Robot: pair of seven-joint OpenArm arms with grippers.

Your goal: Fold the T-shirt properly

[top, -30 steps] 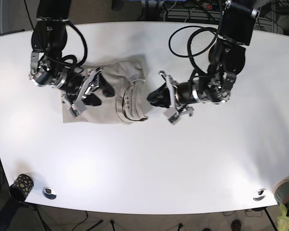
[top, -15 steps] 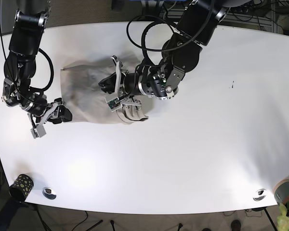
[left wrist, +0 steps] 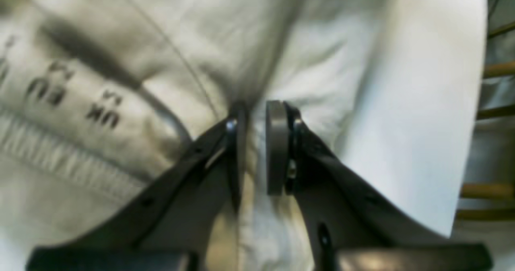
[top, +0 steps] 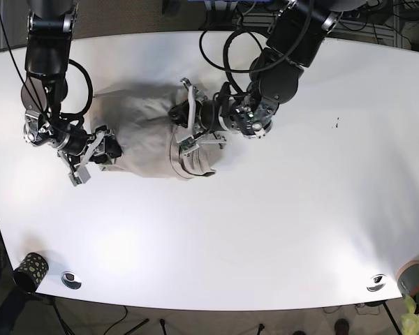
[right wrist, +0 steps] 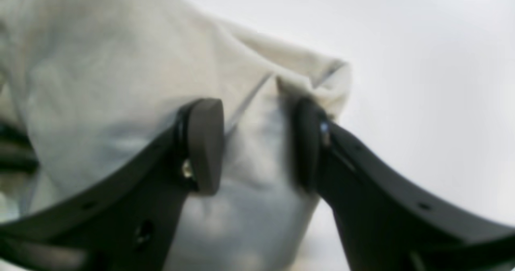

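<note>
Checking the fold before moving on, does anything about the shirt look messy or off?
Yes. The T-shirt is bunched rather than flat: its collar end is rumpled and curled near the left gripper, and a corner puckers at the right gripper.

Soft matt off-white cloth T-shirt with ribbed collar, smooth glossy white table under it, matt black plastic left gripper with metal screws

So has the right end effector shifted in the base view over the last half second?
Yes. The right end effector moved toward the T-shirt, away from the table's left edge, now at the shirt's lower-left corner.
</note>
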